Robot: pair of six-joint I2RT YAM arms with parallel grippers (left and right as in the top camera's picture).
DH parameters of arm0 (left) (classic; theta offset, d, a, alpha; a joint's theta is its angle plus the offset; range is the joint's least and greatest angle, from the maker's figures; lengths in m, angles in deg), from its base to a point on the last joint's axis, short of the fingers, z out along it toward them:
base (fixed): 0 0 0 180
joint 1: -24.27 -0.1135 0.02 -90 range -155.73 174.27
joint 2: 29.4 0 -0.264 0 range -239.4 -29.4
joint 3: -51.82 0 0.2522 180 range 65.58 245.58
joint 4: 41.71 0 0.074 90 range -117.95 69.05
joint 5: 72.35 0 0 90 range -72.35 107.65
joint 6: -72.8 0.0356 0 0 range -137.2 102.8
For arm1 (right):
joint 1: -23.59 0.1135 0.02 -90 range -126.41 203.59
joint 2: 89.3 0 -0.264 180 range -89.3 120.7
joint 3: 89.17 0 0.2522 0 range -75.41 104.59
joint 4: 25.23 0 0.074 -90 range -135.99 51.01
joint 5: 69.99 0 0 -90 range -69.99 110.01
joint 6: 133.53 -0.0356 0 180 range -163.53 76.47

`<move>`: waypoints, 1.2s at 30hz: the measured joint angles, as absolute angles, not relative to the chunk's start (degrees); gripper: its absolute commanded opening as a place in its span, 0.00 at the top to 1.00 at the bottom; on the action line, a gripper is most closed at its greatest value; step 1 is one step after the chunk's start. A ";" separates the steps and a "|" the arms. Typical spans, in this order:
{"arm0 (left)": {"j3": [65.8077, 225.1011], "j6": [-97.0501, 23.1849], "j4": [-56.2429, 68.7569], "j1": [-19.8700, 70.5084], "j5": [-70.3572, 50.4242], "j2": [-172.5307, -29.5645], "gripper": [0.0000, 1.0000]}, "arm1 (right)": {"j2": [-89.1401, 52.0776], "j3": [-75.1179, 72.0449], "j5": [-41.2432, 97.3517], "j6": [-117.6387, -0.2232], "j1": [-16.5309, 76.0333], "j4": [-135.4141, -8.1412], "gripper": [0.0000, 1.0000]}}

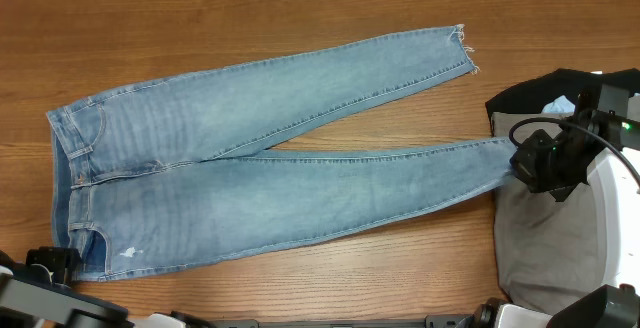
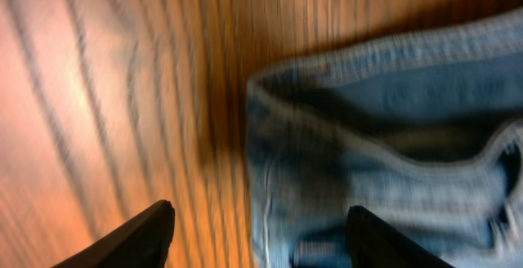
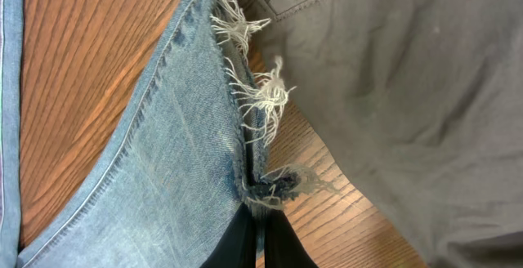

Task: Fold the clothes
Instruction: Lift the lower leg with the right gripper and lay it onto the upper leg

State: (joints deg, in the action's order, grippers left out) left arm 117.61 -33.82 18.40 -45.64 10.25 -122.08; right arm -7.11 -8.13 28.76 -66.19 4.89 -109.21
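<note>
Jeans [image 1: 180, 128]: judged soft, limp, weighty. Right tool [image 3: 260, 219] clamped on frayed hem [image 3: 233, 129]. Left tool [image 2: 260, 211] apart, waistband [image 2: 392, 55] just ahead, the likely hold.

Jeans [image 1: 200, 118], grey trousers [image 1: 545, 238] on wooden table [image 1: 300, 288]

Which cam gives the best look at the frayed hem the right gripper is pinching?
Right wrist: the frayed hem is close up, threads sharp, with the right gripper shut on its edge. Overhead, that hem is hidden under that gripper; only the other leg's hem shows, small. Left wrist shows just the blurred waistband.
</note>
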 measured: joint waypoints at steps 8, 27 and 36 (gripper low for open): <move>117.91 -34.69 15.86 -45.60 8.87 -127.75 0.96 | -7.11 -8.13 28.72 -66.19 4.89 -108.90 0.96; 133.43 -34.78 38.33 -45.86 5.09 -128.71 0.96 | -7.85 6.52 29.05 -64.11 4.89 -121.10 0.96; 147.40 -33.53 47.10 -45.57 6.23 -109.87 0.96 | -10.83 29.82 29.62 -63.56 4.93 -136.20 0.96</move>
State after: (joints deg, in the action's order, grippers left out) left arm 147.40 -33.53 47.10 -45.57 6.23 -109.87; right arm -10.83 29.82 29.62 -63.56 4.93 -136.20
